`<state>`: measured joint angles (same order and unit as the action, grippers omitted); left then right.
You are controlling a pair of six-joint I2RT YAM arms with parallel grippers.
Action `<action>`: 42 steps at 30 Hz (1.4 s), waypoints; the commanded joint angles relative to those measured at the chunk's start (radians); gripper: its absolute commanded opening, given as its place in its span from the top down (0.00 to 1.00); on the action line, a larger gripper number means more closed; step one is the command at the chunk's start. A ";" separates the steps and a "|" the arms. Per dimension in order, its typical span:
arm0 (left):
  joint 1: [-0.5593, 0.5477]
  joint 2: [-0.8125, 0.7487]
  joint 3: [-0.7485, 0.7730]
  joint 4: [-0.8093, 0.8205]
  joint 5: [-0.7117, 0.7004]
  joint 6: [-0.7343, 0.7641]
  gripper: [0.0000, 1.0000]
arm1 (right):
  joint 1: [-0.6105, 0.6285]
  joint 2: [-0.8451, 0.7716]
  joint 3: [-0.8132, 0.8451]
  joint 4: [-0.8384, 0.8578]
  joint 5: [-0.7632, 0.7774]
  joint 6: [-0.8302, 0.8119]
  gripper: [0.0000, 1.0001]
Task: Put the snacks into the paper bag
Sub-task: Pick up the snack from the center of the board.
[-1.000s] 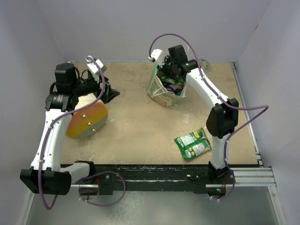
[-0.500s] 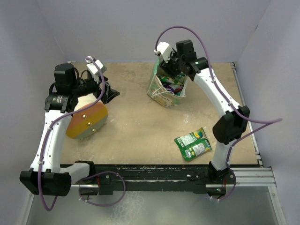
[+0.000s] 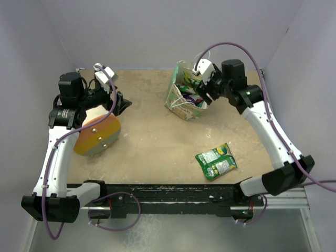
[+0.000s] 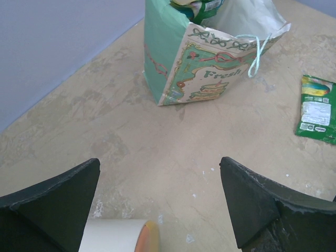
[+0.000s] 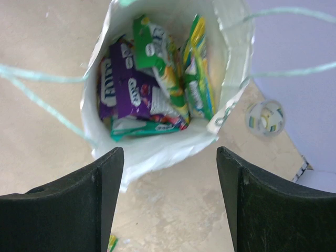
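Observation:
The paper bag [image 3: 184, 100] stands at the back middle of the table with its mouth open; it also shows in the left wrist view [image 4: 205, 68] and from above in the right wrist view [image 5: 157, 147]. Several snacks [image 5: 152, 89], green, purple and teal, lie inside it. Two green snack packets [image 3: 216, 161] lie flat on the table near the front right; one shows in the left wrist view [image 4: 316, 107]. My right gripper [image 3: 202, 86] is open and empty just above the bag's mouth. My left gripper [image 3: 125, 103] is open and empty at the left, far from the bag.
A big cream cone-shaped object with an orange end [image 3: 98, 134] lies at the left under my left arm; its edge shows in the left wrist view [image 4: 121, 235]. A small round clear cup-like thing [image 5: 265, 117] stands on the table beyond the bag.

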<state>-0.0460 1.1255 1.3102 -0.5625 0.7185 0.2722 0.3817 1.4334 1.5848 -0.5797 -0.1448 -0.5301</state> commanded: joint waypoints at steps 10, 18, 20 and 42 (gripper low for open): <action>0.020 -0.011 -0.026 0.096 -0.229 -0.060 0.01 | -0.025 -0.303 -0.439 -0.229 -0.186 -0.137 0.27; 0.034 -0.011 -0.054 0.118 -0.188 -0.069 0.01 | -0.023 -0.310 -0.638 -0.216 -0.181 -0.189 0.29; 0.037 -0.013 -0.059 0.121 -0.182 -0.068 0.01 | -0.008 -0.281 -0.652 -0.214 -0.200 -0.191 0.29; 0.055 -0.031 -0.078 0.128 -0.149 -0.063 0.01 | 0.241 0.121 -0.695 -0.002 -0.047 -0.157 0.24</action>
<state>-0.0002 1.1183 1.2331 -0.4786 0.5457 0.2195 0.6205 1.5356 0.8745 -0.5926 -0.2237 -0.6838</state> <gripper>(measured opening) 0.990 0.756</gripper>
